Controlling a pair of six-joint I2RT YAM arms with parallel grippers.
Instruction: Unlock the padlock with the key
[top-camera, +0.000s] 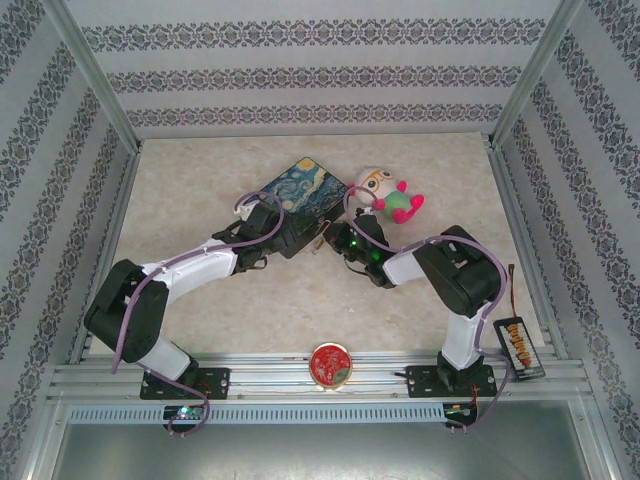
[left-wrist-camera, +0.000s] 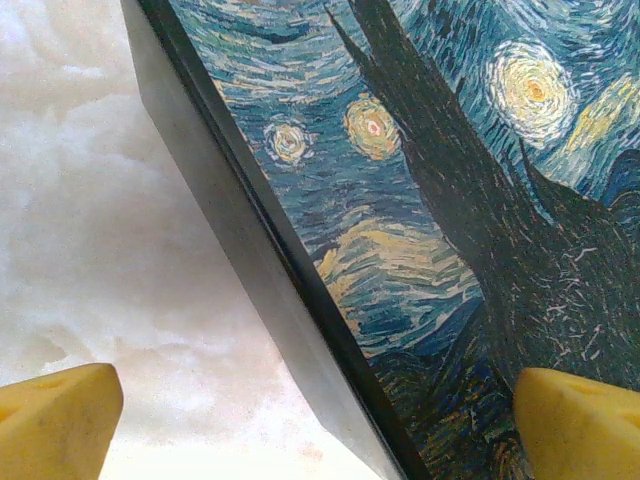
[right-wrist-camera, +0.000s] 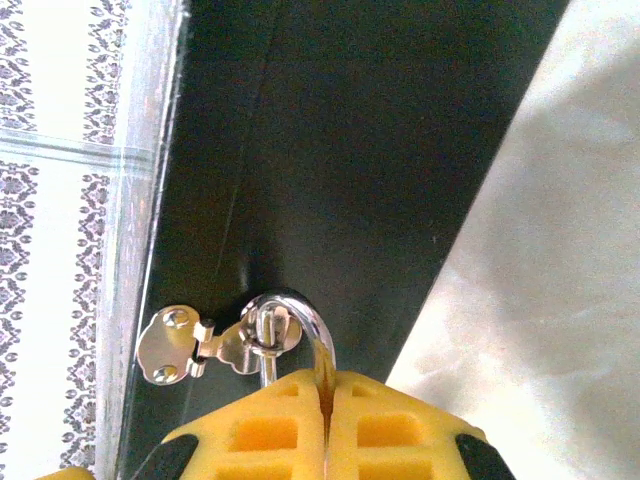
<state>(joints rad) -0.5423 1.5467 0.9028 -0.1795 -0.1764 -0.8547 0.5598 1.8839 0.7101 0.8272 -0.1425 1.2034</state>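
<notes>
**Brass padlock (right-wrist-camera: 310, 325) pinched, tin box (right-wrist-camera: 350, 150) unheld**

Hanging from the hasp (right-wrist-camera: 185, 345) on the tin box's dark side wall, the padlock has its shackle clamped between the right gripper's (right-wrist-camera: 328, 400) closed pads. The left gripper (left-wrist-camera: 320, 430) stands wide apart astride the tin box's lid edge, gripping nothing. Any tug or twist could drag the box or bend the thin shackle.

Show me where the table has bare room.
Bare: far strip behind the box, the left side, the middle beyond the red disc. Crowded: left gripper and right gripper at the box's padlock, beside the toy.
</notes>
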